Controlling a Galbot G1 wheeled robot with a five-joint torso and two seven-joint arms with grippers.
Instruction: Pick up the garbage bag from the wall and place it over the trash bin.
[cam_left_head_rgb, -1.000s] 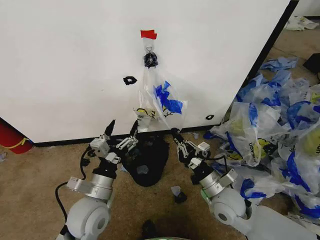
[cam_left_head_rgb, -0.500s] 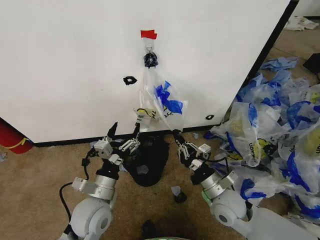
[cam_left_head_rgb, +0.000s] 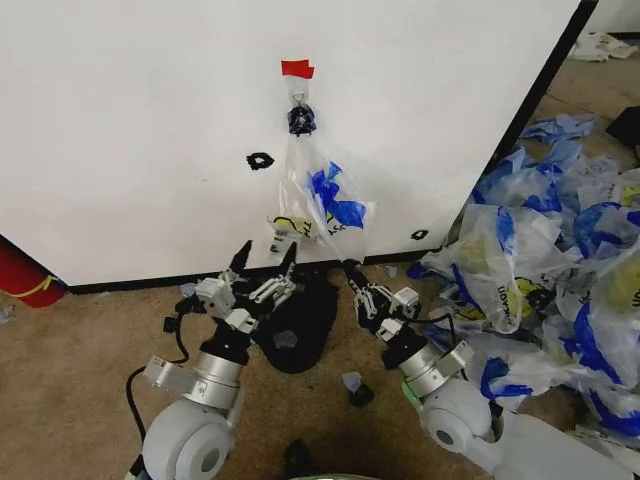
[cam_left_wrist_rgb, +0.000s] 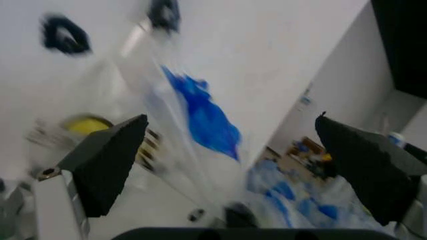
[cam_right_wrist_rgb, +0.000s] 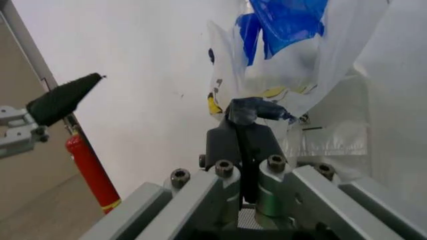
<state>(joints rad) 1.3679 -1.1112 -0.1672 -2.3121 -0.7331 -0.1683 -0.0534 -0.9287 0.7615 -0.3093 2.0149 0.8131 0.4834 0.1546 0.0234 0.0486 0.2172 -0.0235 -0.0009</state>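
Observation:
The garbage bag (cam_left_head_rgb: 322, 200) hangs by its dark blue handles from a metal hook (cam_left_head_rgb: 299, 99) under a red tape strip (cam_left_head_rgb: 297, 68) on the white wall (cam_left_head_rgb: 130, 130). Its smiley and blue print face outward. The black trash bin (cam_left_head_rgb: 305, 312) sits on the floor right below it. My left gripper (cam_left_head_rgb: 266, 256) is open, its fingertips (cam_left_head_rgb: 243, 248) just short of the bag's lower left corner. In the left wrist view the bag (cam_left_wrist_rgb: 200, 115) fills the gap between the spread fingers (cam_left_wrist_rgb: 110, 162). My right gripper (cam_left_head_rgb: 351, 268) is shut just under the bag's lower right edge (cam_right_wrist_rgb: 287, 45).
A heap of similar blue-and-white bags (cam_left_head_rgb: 560, 250) covers the floor at the right. A red fire extinguisher (cam_left_head_rgb: 25, 275) stands at the far left by the wall. Black scraps are stuck to the wall (cam_left_head_rgb: 260, 160) and lie on the carpet (cam_left_head_rgb: 355, 388).
My left gripper has moved right and up toward the bag's lower left corner, staying open. The right gripper and the bag have hardly shifted.

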